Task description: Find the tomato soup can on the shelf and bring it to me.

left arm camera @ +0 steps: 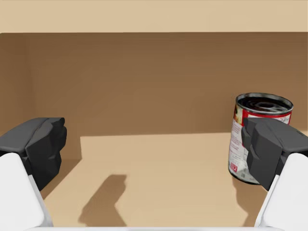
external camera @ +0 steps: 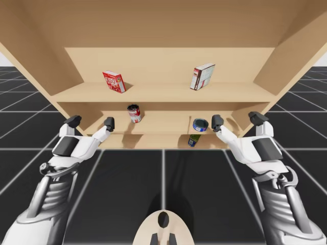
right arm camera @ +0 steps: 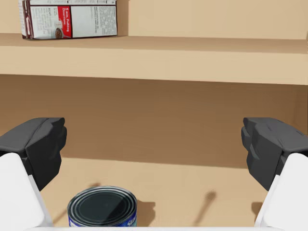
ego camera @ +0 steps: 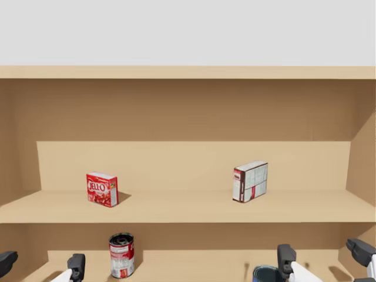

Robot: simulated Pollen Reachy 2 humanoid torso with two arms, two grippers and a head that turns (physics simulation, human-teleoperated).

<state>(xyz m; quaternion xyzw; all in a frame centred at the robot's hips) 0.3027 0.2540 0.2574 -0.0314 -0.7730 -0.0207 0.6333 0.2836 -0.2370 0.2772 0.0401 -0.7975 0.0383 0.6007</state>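
The red-and-white soup can (external camera: 134, 113) stands upright on the lower shelf board (external camera: 163, 127), left of centre; it is also in the head view (ego camera: 121, 255). My left gripper (external camera: 91, 122) hovers open at that board's front edge. In the left wrist view the can (left arm camera: 262, 120) is ahead of the open left gripper (left arm camera: 154, 149), partly behind one finger and outside the gap. My right gripper (external camera: 237, 120) is open too, to the right of a blue can (external camera: 200, 125). In the right wrist view that blue can (right arm camera: 102, 207) is low ahead of the right gripper (right arm camera: 154, 149).
On the upper shelf board (external camera: 163, 93) stand a red box (external camera: 114, 81) at left and a white-and-red box (external camera: 202, 76) at right. Slanted wooden side walls (external camera: 36, 56) close in the shelf. The floor is dark tiles.
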